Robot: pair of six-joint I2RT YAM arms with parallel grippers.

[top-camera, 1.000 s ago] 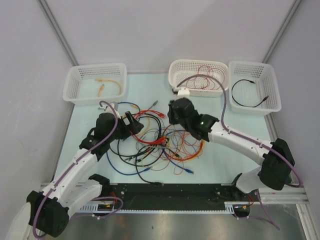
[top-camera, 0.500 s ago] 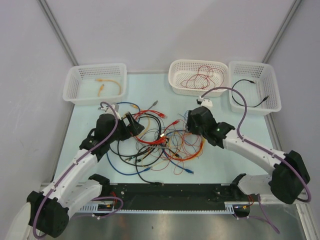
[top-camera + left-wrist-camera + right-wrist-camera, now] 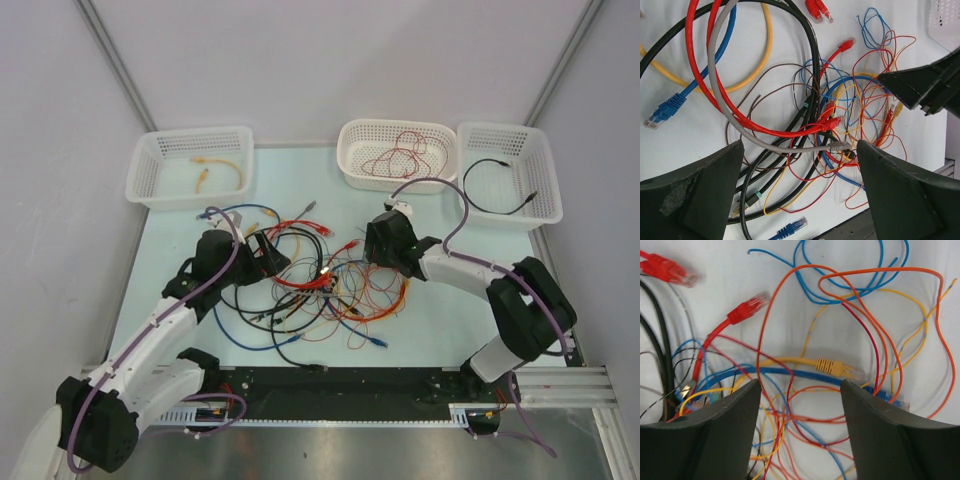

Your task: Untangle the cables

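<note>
Both empty: left fingers [image 3: 700, 195] spread wide, right fingers [image 3: 715, 435] apart, nothing gripped. We see cables [image 3: 320, 285] tangled mid surface [image 3: 440, 325]. The yellow plug [image 3: 835, 367] sits at 12 o'clock off right fingers, axis 9-to-3. Right arm nearer.

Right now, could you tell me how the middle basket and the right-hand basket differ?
The middle basket holds thin red wires, the right-hand basket one black cable. The middle basket's contents lie tangled; the right-hand basket's form an open loop. Both are white mesh.
</note>
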